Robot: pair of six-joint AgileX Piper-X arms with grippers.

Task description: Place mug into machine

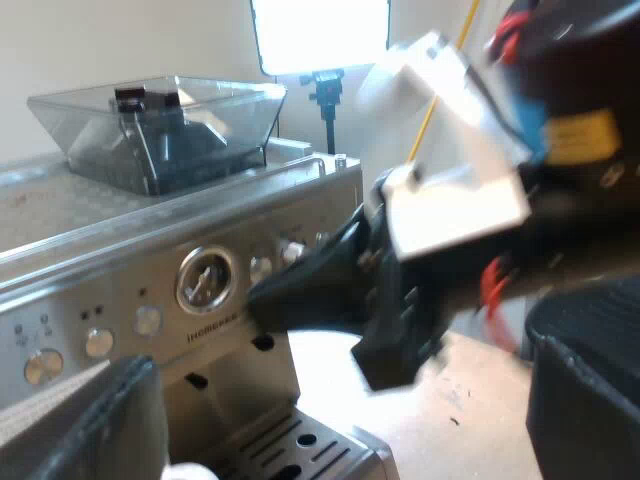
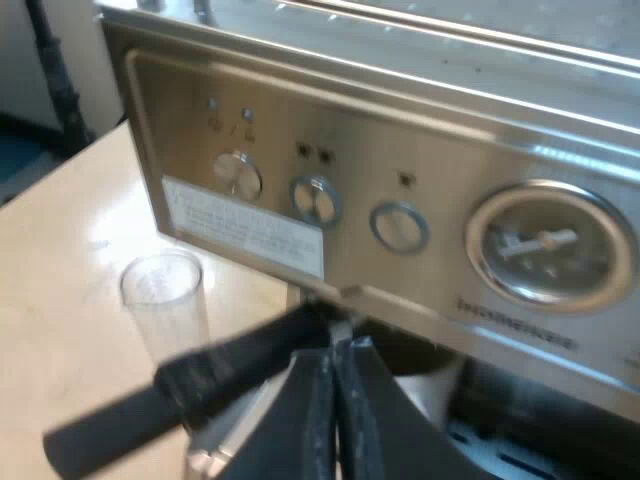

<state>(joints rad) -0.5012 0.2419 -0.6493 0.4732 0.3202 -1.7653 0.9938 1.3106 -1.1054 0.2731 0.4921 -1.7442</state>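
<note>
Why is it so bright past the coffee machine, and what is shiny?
Left wrist view: a lamp beyond the espresso machine glows plain white, with no detail in it. Right wrist view: the machine's metal front catches bluish glare along its top edge, and the gauge glints.

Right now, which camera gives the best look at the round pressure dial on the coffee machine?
The right wrist view: the dial sits large and nearly face-on on the espresso machine, its needle visible. The left wrist view shows the same dial smaller and at an angle.
</note>
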